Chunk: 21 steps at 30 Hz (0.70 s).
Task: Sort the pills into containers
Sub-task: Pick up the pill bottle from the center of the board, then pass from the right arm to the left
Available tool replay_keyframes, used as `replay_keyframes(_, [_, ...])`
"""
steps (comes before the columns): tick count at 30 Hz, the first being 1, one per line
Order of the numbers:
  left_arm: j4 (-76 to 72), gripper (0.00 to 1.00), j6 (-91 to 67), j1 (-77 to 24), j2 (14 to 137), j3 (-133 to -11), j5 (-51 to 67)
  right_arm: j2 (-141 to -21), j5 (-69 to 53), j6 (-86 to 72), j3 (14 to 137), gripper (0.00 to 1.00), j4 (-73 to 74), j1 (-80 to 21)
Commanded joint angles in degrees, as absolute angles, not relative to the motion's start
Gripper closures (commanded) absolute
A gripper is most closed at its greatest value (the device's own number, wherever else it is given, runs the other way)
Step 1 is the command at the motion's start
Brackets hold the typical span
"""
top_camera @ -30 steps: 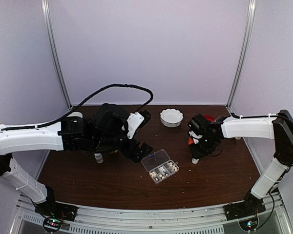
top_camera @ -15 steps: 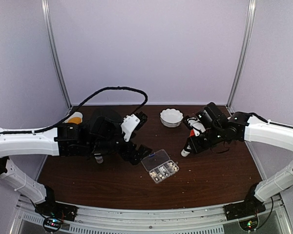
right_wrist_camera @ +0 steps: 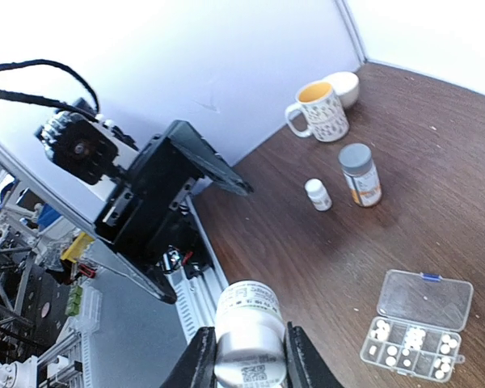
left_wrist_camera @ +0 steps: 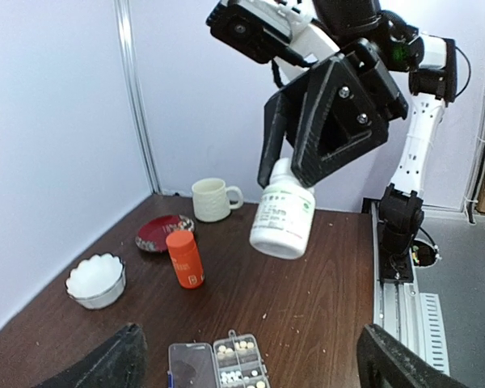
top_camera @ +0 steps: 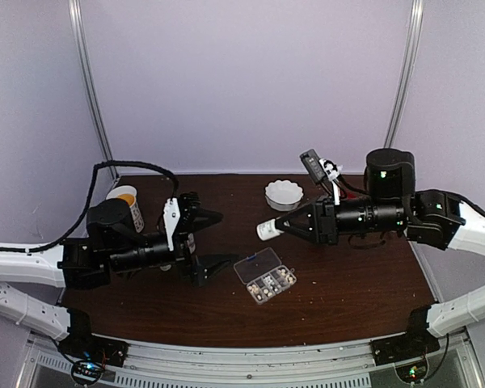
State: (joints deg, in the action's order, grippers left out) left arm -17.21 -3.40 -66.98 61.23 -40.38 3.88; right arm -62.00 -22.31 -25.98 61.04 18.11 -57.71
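Observation:
The clear organizer box point(top_camera: 264, 276) lies open on the brown table, with small whitish pills point(top_camera: 272, 282) in several compartments. It also shows in the left wrist view point(left_wrist_camera: 230, 365) and the right wrist view point(right_wrist_camera: 416, 327). My right gripper point(top_camera: 280, 226) is shut on a white pill bottle point(top_camera: 267, 229), held sideways in the air above and behind the box. The bottle sits between the fingers in the right wrist view point(right_wrist_camera: 249, 327). My left gripper point(top_camera: 213, 240) is open and empty, left of the box and facing the bottle point(left_wrist_camera: 283, 214).
A white scalloped bowl point(top_camera: 284, 194) stands at the back. A mug point(top_camera: 127, 202) stands at the back left. An orange bottle point(left_wrist_camera: 184, 259), a red dish point(left_wrist_camera: 163, 233) and a second mug point(left_wrist_camera: 214, 199) are on the right side. A small white bottle point(right_wrist_camera: 317, 194) and a grey-capped amber bottle point(right_wrist_camera: 360, 174) are near the left arm.
My right gripper has lifted the white bottle off the table and swung it left, tipping it sideways. My left arm has risen and turned with its gripper open.

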Motion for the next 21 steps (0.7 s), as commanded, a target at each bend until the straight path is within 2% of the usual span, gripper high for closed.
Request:
replay_keyframes(1, [-24.75, 0.09, 4.15, -67.43, 58.83, -40.17, 6.22, -62.27, -24.49, -25.46, 64.08, 0.94, 10.56, -62.06])
replay_keyframes(7, [-27.29, 0.24, 8.98, -67.71, 58.57, -39.73, 11.62, -65.46, -25.14, -25.04, 66.09, 0.94, 8.19, -63.78])
replay_keyframes(13, [-26.75, 0.27, 9.73, -68.02, 59.54, -40.33, 11.6, -67.76, -25.73, -24.32, 67.75, 0.94, 7.98, -65.08])
replay_keyframes(21, [-27.35, 0.39, 9.85, -68.87, 61.05, -41.0, 11.39, -68.29, -27.26, -24.49, 67.29, 0.95, 7.2, -65.44])
